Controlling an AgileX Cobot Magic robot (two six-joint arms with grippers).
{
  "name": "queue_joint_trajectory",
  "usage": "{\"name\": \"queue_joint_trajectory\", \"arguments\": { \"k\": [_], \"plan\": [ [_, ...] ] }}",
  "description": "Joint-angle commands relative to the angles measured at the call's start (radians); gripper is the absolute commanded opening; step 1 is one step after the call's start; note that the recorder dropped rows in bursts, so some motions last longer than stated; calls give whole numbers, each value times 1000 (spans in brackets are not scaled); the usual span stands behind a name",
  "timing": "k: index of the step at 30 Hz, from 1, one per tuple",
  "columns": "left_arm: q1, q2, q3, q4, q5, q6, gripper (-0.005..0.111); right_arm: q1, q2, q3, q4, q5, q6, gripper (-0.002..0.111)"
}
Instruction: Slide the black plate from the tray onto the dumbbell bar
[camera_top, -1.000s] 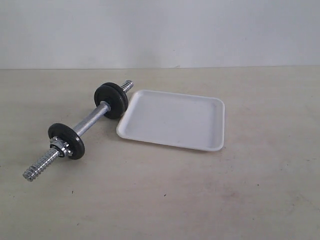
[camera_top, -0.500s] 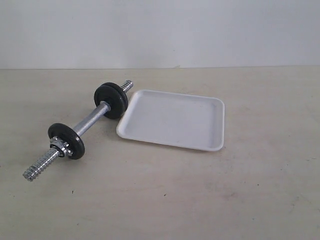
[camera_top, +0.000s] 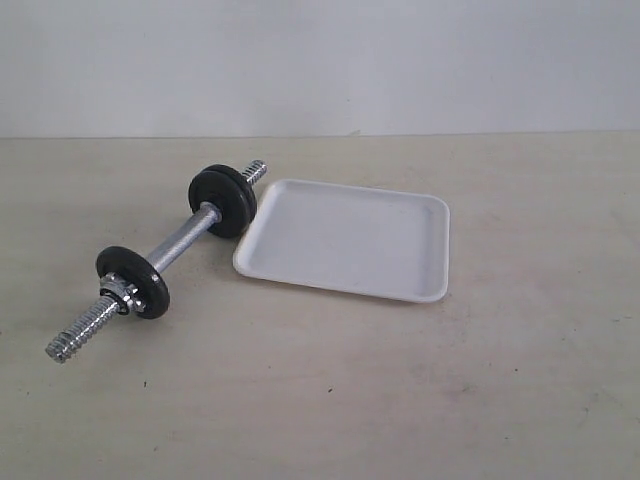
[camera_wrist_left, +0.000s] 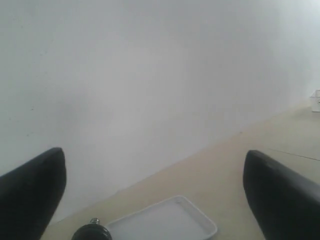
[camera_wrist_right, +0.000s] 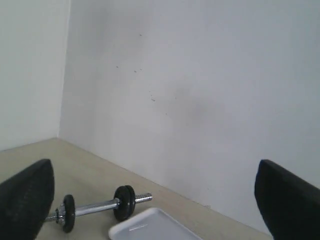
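The chrome dumbbell bar (camera_top: 180, 238) lies on the table left of the white tray (camera_top: 345, 240), whose floor shows bare. Two black plates (camera_top: 225, 200) sit together on the bar's far end, and a single black plate (camera_top: 135, 282) sits near its front end beside a chrome nut. Neither gripper shows in the exterior view. My left gripper (camera_wrist_left: 152, 155) is open and held high, with the tray (camera_wrist_left: 165, 225) and a black plate (camera_wrist_left: 90, 232) far below. My right gripper (camera_wrist_right: 155, 165) is open too, well above the bar (camera_wrist_right: 95, 207) and tray (camera_wrist_right: 150, 227).
A beige tabletop (camera_top: 400, 390) spreads around the bar and tray, and a plain white wall (camera_top: 320, 60) stands behind it. A small white object (camera_wrist_left: 315, 100) sits at the table's far edge in the left wrist view.
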Motion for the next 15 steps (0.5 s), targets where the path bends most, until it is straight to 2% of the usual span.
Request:
{"name": "queue_joint_trajectory", "arguments": {
  "k": [1,7,11,15],
  "plan": [
    [0,-2,88,24,-132,9,89,2,-1,168,-38,-235,50,105],
    [0,-2,245,25,-338,5,89,2,-1,422,-35,-630,115,105],
    [0,-2,330,-38,-503,-35,89,2,-1,552,-35,-889,110,105],
    [0,-2,394,-101,-569,-76,89,2,-1,652,-26,-989,114,105]
  ]
}}
